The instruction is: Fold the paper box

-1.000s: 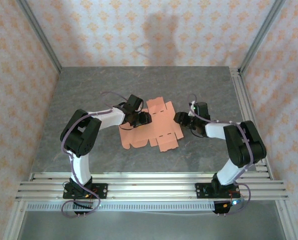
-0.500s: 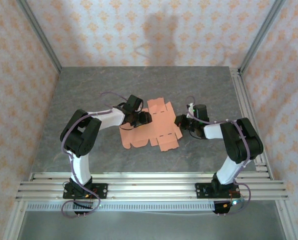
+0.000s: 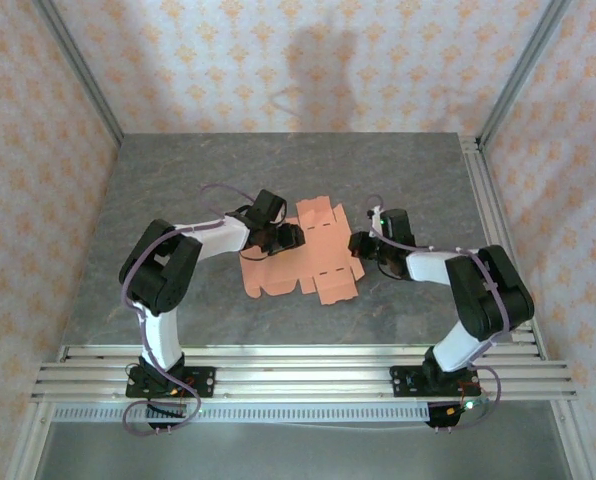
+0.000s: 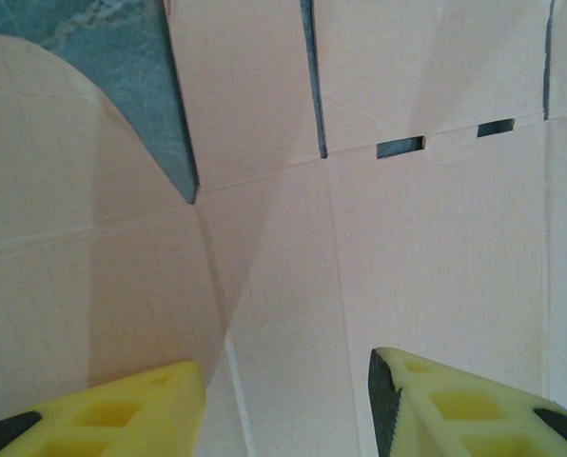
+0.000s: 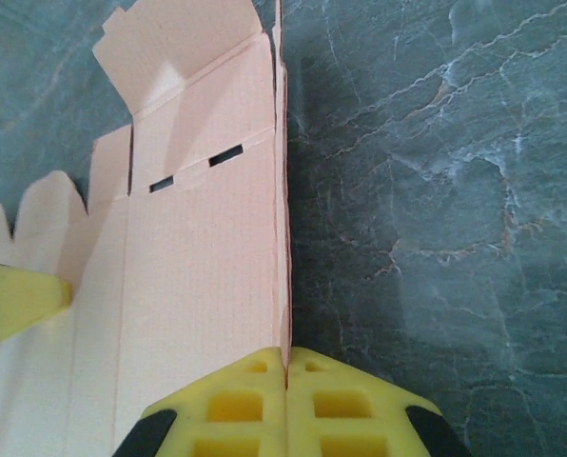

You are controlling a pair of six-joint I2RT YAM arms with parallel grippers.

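Observation:
The paper box (image 3: 318, 262) is a flat salmon-orange die-cut sheet lying mid-table between the two arms. My left gripper (image 3: 289, 238) hovers over the sheet's left part. In the left wrist view it (image 4: 288, 405) is open, yellow fingertips (image 4: 112, 409) wide apart just above the card (image 4: 426, 257), where creases and slots show. My right gripper (image 3: 357, 243) is at the sheet's right edge. In the right wrist view it (image 5: 285, 373) is shut on the card's raised right edge panel (image 5: 198, 267), which runs straight into the seam between the fingers.
The table (image 3: 178, 180) is grey marbled stone, bare to the right of the card (image 5: 436, 190). Aluminium rails (image 3: 298, 365) run along the near edge and the right side. Patterned walls enclose the back and sides.
The right arm's wrist has shifted slightly to the left and its elbow has swung a little. The left arm and the sheet have hardly moved.

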